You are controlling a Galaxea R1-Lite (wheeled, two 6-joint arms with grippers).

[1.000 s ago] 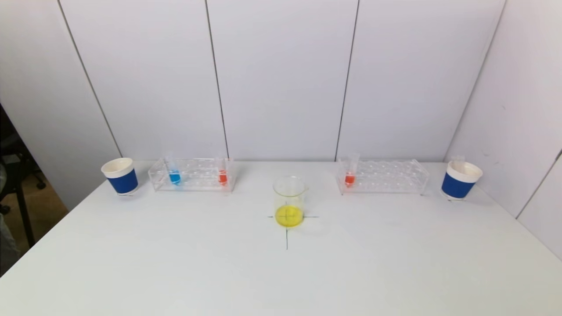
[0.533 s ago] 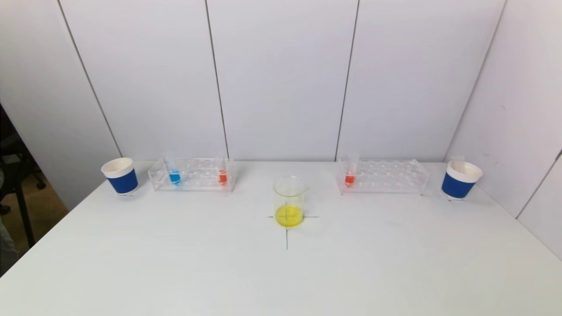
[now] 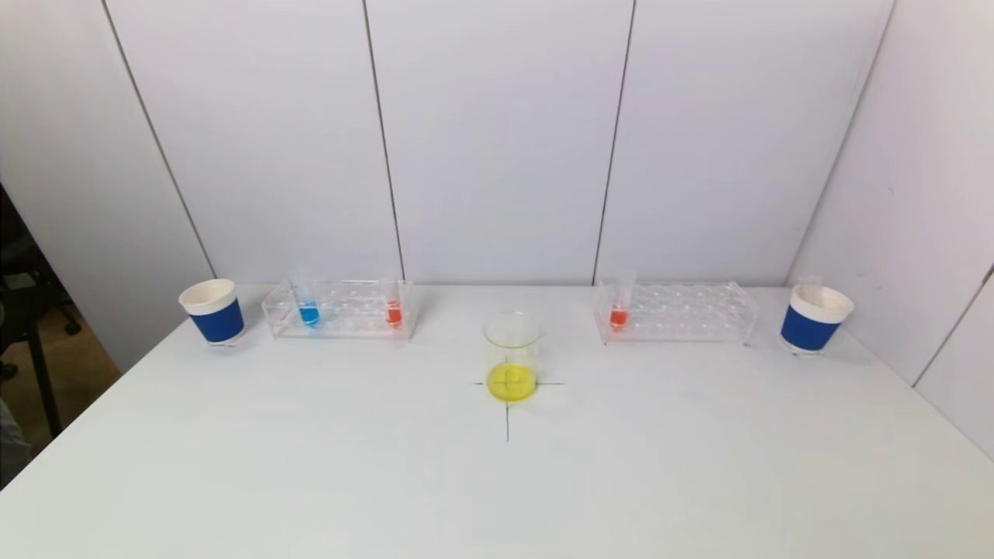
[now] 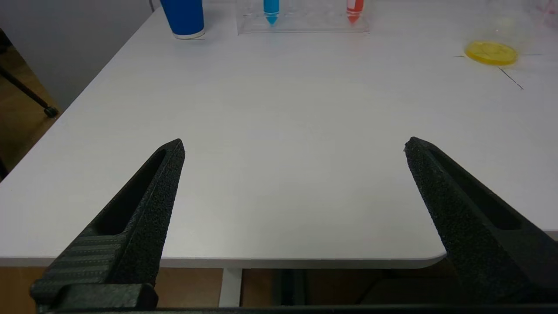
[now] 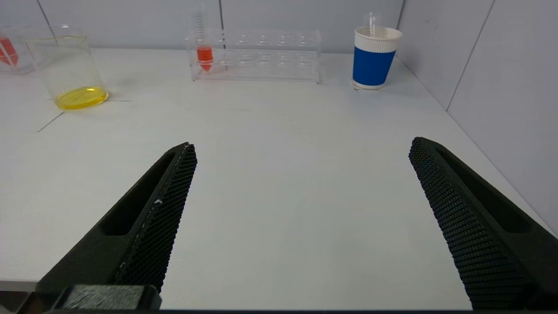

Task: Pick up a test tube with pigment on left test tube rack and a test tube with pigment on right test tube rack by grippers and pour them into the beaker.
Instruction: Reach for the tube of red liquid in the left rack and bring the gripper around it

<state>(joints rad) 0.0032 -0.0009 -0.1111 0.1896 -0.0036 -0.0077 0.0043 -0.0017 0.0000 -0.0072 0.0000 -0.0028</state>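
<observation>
Nothing on the table point(image 3: 311, 466) has shifted since the earlier head frames; cups, racks and beaker sit as before, and neither arm enters the head view.

Far left: blue paper cup point(image 3: 213, 311), upright near the back edge. Just beside it, the left test tube rack point(image 3: 339, 309), clear plastic, holding a blue-pigment tube point(image 3: 308, 303) at its left end and an orange-red tube point(image 3: 393, 304) at its right end.

Centre: beaker point(image 3: 512, 357) standing on a drawn cross mark point(image 3: 507, 423), a shallow layer of yellow liquid in the bottom.

Right of it: right test tube rack point(image 3: 677, 312) with one red-pigment tube point(image 3: 620, 304) at its left end; other slots look vacant. Far right: second blue cup point(image 3: 815, 318) with an empty clear tube standing in it.

Left gripper point(image 4: 294, 146) hangs at the near table edge, jaws spread wide, holding nothing. Right gripper point(image 5: 301, 146) likewise, well above the near table on the right side, jaws wide apart, empty.
</observation>
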